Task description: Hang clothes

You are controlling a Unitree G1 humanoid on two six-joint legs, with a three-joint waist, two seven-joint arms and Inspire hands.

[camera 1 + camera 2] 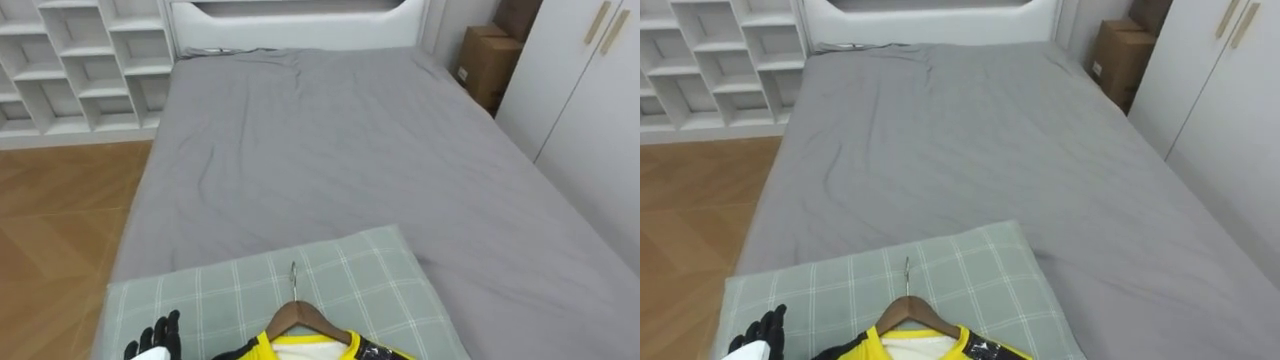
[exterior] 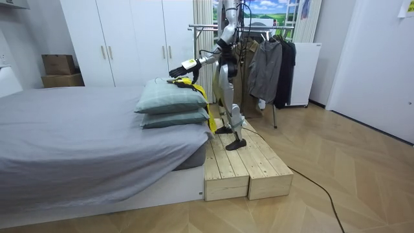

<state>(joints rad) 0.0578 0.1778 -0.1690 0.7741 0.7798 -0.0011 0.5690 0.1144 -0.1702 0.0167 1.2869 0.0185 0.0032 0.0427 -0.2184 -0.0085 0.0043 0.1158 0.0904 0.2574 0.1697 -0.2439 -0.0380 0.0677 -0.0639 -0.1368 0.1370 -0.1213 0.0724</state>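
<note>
Where the robot stands by the bed [image 1: 350,150]: yellow shirt [image 1: 268,346] on hanger [image 1: 297,312] lies on checked pillow [image 1: 370,270]; left robot hand [image 1: 155,340] alongside, fingers apart, empty.

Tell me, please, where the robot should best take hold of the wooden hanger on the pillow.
Probably at the wooden hanger's bare neck, just under the metal hook, coming down from above on the left. It lies flat on the checked pillow with its shoulders inside the yellow garment, so only the neck is free, and the open left hand is nearest.
</note>
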